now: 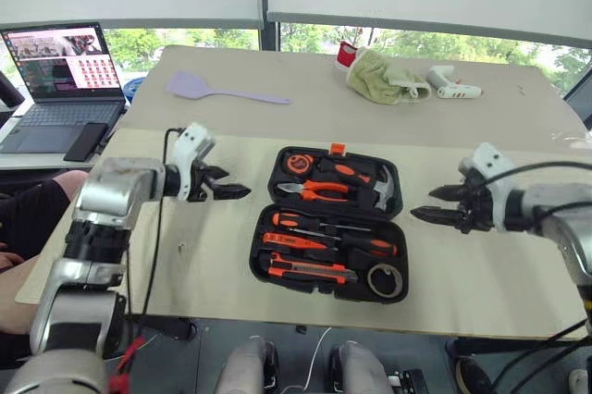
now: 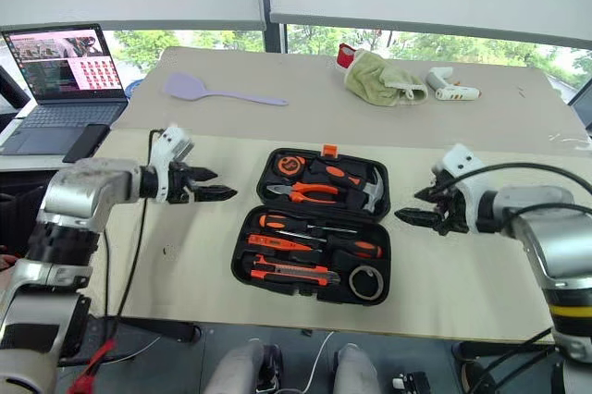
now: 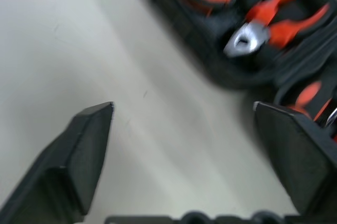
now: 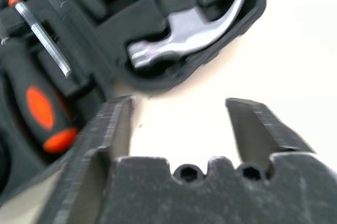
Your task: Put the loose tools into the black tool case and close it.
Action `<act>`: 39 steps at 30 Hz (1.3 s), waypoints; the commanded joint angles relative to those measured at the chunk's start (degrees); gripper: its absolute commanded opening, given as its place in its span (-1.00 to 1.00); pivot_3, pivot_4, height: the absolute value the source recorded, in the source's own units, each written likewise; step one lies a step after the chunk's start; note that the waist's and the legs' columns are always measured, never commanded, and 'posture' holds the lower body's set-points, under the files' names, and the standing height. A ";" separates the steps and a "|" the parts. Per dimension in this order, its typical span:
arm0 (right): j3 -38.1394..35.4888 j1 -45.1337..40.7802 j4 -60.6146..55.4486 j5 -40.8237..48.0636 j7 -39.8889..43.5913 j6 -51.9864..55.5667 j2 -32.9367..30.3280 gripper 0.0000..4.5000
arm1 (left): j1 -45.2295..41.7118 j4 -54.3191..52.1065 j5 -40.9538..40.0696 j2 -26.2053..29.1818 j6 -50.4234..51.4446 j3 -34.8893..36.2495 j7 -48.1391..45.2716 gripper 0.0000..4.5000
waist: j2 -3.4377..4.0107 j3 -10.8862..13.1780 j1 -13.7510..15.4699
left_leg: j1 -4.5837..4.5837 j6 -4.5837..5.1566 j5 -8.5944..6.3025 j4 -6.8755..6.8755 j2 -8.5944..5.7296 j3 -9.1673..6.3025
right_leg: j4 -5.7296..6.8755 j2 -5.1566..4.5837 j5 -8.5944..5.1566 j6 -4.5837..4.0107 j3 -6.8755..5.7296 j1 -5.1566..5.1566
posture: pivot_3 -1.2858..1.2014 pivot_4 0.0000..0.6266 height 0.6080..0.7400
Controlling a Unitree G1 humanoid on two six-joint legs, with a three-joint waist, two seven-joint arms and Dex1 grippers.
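The black tool case (image 1: 257, 264) lies open in the middle of the table, its orange latch (image 1: 338, 148) on the far edge. In the near half lie two orange-and-black screwdrivers (image 1: 319, 225) (image 1: 356, 245), a utility knife (image 1: 310, 271) and a tape roll (image 1: 386, 279). The far half holds pliers (image 3: 263, 24), a hammer (image 4: 184, 34) and a tape measure (image 1: 296, 164). My left gripper (image 1: 236, 183) hovers open just left of the case, holding nothing. On the case's right side my right gripper (image 1: 425, 203) is open and empty too.
A lilac spatula (image 1: 213, 91) lies at the back left of the table. A green cloth (image 1: 379, 75) and a white glue gun (image 1: 450, 84) sit at the back right. A laptop (image 1: 65, 75) and a phone (image 1: 85, 141) are on a side desk to the left.
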 commanded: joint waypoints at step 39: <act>-7.47 -15.02 30.06 -1.13 -6.37 -7.98 13.80 -1.00 | -10.27 28.20 -3.17 -11.48 -16.74 13.12 3.55 -0.98 | -0.18 0.08 -1.12 | -0.48 -0.02 0.31 0.09 -0.05 0.54 | 0.33 0.03 0.13 0.03 0.14 -0.73 | 0.03 -0.52 1.00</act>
